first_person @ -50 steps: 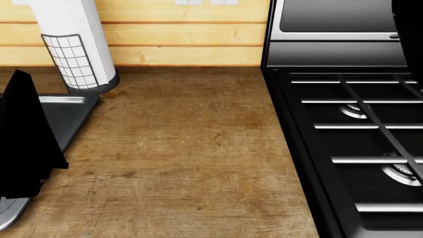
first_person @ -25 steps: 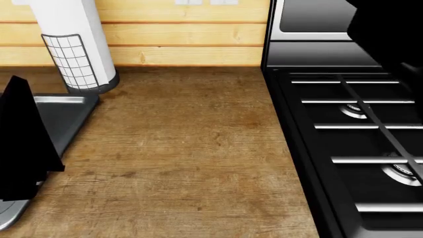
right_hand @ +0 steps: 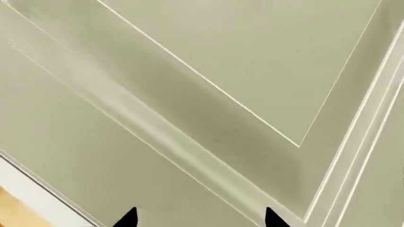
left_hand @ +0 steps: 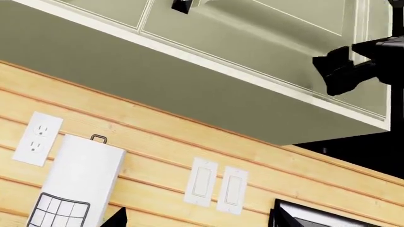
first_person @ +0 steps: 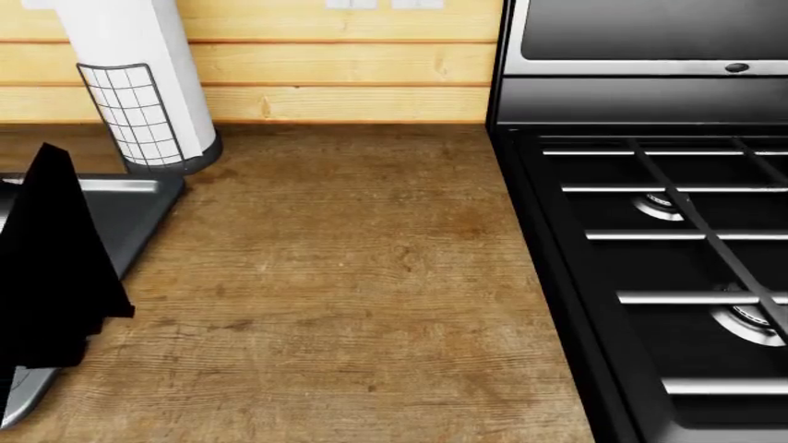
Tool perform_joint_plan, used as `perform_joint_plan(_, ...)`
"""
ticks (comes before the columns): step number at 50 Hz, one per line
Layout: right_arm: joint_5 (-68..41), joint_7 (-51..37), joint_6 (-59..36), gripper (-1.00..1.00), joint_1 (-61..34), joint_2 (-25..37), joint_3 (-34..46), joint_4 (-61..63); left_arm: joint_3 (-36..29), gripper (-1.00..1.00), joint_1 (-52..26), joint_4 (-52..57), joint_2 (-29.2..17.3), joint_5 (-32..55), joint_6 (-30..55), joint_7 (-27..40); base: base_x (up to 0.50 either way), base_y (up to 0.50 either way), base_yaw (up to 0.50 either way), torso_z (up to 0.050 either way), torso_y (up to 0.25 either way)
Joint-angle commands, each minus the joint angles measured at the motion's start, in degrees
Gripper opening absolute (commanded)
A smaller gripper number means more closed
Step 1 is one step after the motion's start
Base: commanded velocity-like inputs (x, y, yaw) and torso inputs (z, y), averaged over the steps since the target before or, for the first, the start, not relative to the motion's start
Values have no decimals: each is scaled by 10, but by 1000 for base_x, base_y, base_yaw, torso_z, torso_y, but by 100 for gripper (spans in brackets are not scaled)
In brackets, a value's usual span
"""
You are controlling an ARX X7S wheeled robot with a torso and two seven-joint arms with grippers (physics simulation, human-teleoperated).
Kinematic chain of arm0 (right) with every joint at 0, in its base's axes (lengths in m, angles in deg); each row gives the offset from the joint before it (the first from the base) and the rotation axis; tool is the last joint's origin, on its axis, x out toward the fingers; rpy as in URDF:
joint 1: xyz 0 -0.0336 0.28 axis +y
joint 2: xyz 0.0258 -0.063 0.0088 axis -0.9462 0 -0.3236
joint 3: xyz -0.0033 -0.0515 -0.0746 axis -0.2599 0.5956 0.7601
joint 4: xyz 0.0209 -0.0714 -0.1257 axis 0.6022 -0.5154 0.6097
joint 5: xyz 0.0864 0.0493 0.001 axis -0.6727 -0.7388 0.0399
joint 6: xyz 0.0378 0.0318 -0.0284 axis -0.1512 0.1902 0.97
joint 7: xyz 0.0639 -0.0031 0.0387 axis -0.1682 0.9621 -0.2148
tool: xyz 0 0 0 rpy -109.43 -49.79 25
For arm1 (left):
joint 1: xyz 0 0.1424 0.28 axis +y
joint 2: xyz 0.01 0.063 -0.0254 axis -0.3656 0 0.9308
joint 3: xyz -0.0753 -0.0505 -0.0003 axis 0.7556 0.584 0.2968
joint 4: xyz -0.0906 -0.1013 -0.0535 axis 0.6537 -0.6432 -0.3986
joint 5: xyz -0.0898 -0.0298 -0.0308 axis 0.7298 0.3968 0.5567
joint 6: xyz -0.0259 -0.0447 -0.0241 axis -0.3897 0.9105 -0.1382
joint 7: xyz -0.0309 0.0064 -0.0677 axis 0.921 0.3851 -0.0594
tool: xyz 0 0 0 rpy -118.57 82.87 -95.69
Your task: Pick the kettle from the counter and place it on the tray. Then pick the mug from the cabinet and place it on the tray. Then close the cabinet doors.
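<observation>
The kettle and the mug are out of view. At the counter's (first_person: 357, 277) left edge lies the tray (first_person: 121, 214), partly hidden behind my black left arm (first_person: 50, 268). The left wrist view looks up at the cream cabinet (left_hand: 158, 80); its doors (left_hand: 284, 28) look shut and one black bar handle (left_hand: 181, 4) shows. My left gripper (left_hand: 197, 222) is open with nothing between its fingertips (left_hand: 117, 220). My right arm (left_hand: 347, 68) reaches up against a cabinet door. My right gripper (right_hand: 198, 221) is open, close to a door's recessed panel (right_hand: 252, 61).
A white roll in a wire-grid holder (first_person: 136, 88) stands at the back left by the wood-plank wall. The black gas stove (first_person: 665, 249) fills the right side. On the wall are an outlet (left_hand: 37, 138) and two switches (left_hand: 218, 187).
My right arm's dark shape, at the head view's top right half a second ago, has left that view. My left arm has shifted slightly over the tray.
</observation>
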Motion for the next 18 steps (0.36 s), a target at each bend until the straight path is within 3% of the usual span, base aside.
perform_joint_plan(1, -157, -86, -11, 100, -11, 94, -88, 197, 11, 100, 2, 4, 16, 6, 17, 3, 0, 0, 0, 0, 0)
perform_joint_plan(13, -293, -233, -17, 100, 35, 204, -175, 429, 21, 100, -3, 21, 23, 12, 42, 3, 0, 0, 0, 0, 0)
perform_joint_plan(15, -348, -346, 49, 100, 165, 305, -195, 601, 25, 100, 2, 9, 53, 19, 54, 11, 0, 0, 0, 0, 0)
perform_joint_plan(16, -328, -353, 72, 100, 226, 337, -194, 685, 27, 100, 5, 2, 65, 22, 56, 13, 0, 0, 0, 0, 0)
perform_joint_plan(18, -210, -309, 99, 100, 355, 387, -164, 700, 29, 100, 11, -16, 92, 34, 58, 12, 0, 0, 0, 0, 0)
